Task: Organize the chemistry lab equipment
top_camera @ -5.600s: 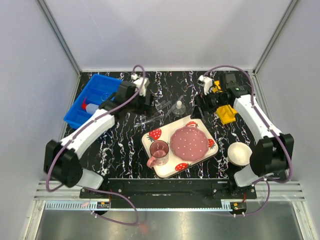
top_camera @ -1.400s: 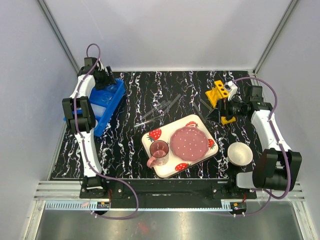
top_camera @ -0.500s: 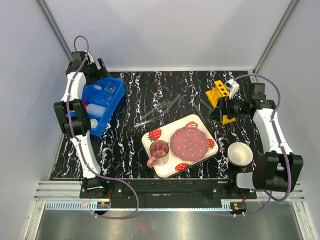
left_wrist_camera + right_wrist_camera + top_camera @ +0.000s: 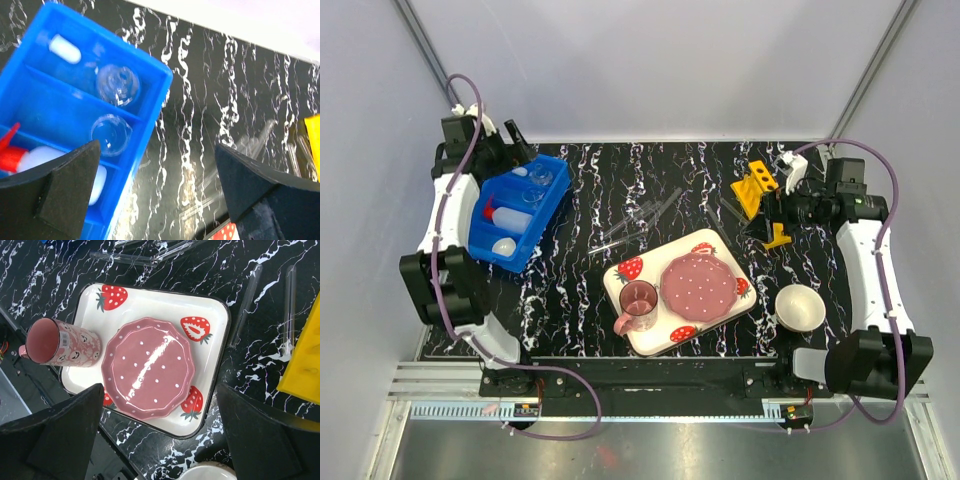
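Top external view shows most of the glassware sitting in the blue bin (image 4: 548, 208) at the far left of the table (image 4: 570, 290). The thin tubes (image 4: 638, 222) lie loose near the middle, beyond the strawberry tray (image 4: 715, 243), and the yellow rack (image 4: 756, 185) stands at the far right. The left gripper (image 4: 156, 147) hangs over the bin's edge with its jaws spread wide and nothing between them. The right gripper (image 4: 160, 390) is equally wide and empty, to the right of the tray and near the rack. In the left wrist view the flask (image 4: 119, 84) and the beaker (image 4: 111, 135) stand in neighbouring compartments, and the squeeze bottle (image 4: 30, 156) lies in the next one. The tubes are what remains, I think. They should be very light but brittle, smooth and ready to roll, so I would take one across its length near the middle and close softly. A hard squeeze could crack it, and a grip near one end could let it tip. Two more tubes lie just beside the rack in the right wrist view. They are clear glass on marbled black and lie apart from each other. Only a corner of the rack shows in that wrist view, and from above the right arm covers part of it. A white piece low in the bin is half hidden behind a finger, and I cannot tell what it is.
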You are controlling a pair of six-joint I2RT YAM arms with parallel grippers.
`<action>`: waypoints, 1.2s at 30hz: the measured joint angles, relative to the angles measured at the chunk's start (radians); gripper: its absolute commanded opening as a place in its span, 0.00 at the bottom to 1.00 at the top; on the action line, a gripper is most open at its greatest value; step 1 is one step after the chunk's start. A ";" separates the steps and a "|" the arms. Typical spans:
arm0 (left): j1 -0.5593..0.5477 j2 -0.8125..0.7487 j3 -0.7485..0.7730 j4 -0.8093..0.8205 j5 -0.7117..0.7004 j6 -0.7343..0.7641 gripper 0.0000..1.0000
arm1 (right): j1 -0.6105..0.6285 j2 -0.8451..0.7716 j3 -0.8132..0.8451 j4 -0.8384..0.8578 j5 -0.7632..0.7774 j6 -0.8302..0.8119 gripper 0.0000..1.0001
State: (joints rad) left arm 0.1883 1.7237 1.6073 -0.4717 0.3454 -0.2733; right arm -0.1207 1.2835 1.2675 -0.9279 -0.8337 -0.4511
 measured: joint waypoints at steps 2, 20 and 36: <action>0.000 -0.061 -0.087 0.032 0.013 -0.008 0.99 | 0.000 -0.019 0.002 -0.010 0.008 -0.003 1.00; -0.037 -0.600 -0.595 0.091 0.211 -0.047 0.99 | 0.011 -0.050 0.004 -0.021 0.016 0.003 1.00; -0.006 -0.723 -0.830 0.115 0.294 -0.211 0.99 | 0.301 0.473 0.340 -0.051 0.435 0.021 0.88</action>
State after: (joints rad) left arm 0.1825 1.0008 0.7773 -0.3569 0.6395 -0.4847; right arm 0.1802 1.7565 1.6070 -0.9787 -0.3992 -0.4297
